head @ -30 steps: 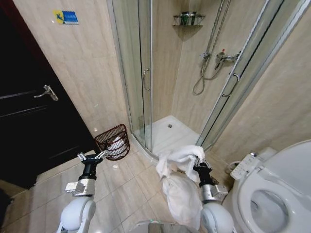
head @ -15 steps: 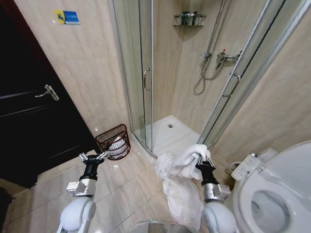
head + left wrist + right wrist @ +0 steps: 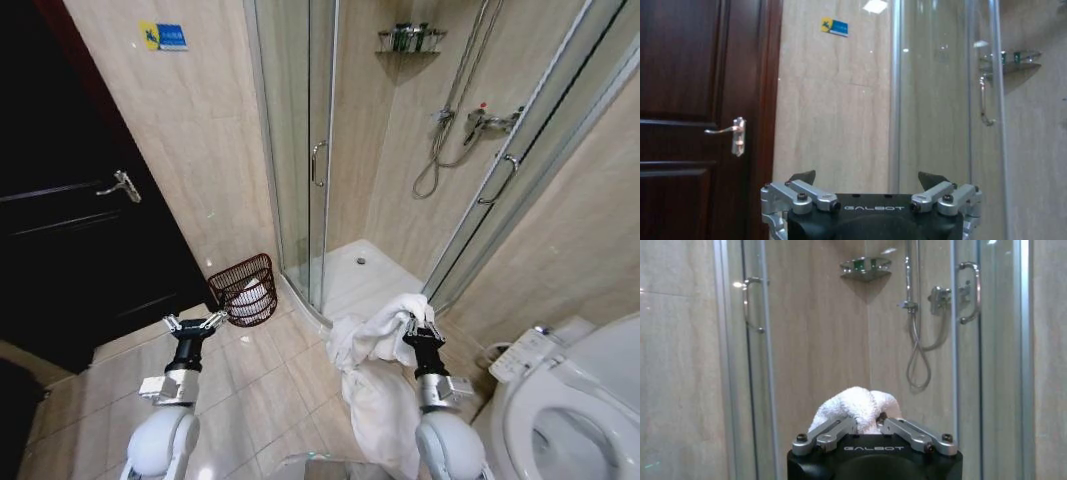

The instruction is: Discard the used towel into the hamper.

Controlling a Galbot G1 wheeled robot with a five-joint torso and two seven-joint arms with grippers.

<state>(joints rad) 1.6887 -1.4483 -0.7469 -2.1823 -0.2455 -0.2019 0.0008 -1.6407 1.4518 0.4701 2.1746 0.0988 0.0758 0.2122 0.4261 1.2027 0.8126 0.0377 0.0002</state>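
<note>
Now, head view:
Right pincer [image 3: 421, 331]: held level, pointing forward over the tiled floor [image 3: 260, 390], fingers clamped on a white terry towel [image 3: 375, 385].
Towel: soft, bunched at the grip, spilling leftward and hanging in a long crumpled fold beside the right arm.
Left pincer [image 3: 193, 324]: held about level, pointing forward, fingers spread apart, holding nothing.
Hamper [image 3: 243, 291]: dark red-brown wire mesh, rounded, tilted, on the floor against the beige tile wall just beside the curved glass shower enclosure [image 3: 300, 150]; white cloth lies inside. It sits just beyond the left pincer, well apart from the towel.
Toilet [image 3: 565, 420]: glossy white, lid up, at the right edge.

Left wrist view:
Left pincer [image 3: 867, 181]: metal links and dark fingertips [image 3: 803, 177] stand wide apart before a dark wood door [image 3: 687, 110] with a silver lever handle.

Right wrist view:
Right pincer [image 3: 867, 420]: metal fingers closed on a nubby white lump of towel [image 3: 857, 407], facing the glass shower door and chrome hose.
</note>
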